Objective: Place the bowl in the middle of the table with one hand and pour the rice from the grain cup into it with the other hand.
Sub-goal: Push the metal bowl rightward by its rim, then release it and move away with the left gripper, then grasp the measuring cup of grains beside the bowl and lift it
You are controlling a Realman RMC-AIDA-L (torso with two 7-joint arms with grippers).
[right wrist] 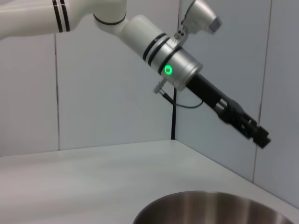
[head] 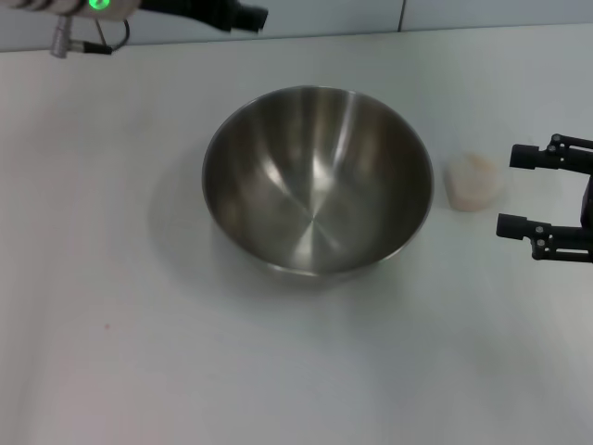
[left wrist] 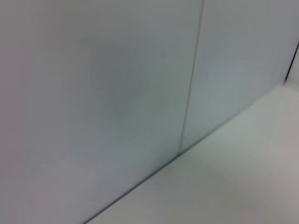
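The bowl point(head: 318, 181), a wide shiny steel mixing bowl, stands upright and empty in the middle of the white table point(head: 130, 334). Its rim also shows in the right wrist view point(right wrist: 210, 207). The grain cup point(head: 473, 183), small and clear, stands just right of the bowl with the pale rice point(head: 471, 176) inside. My right gripper point(head: 508, 190) is open at the table's right edge, jaws facing the cup, a short gap away from it. My left gripper point(head: 250, 17) is partly open and empty, raised at the back left, apart from the bowl. It also shows in the right wrist view point(right wrist: 261, 136).
A grey panelled wall point(left wrist: 117, 93) runs along the table's far edge. The left wrist view shows only this wall and a strip of tabletop point(left wrist: 243, 177).
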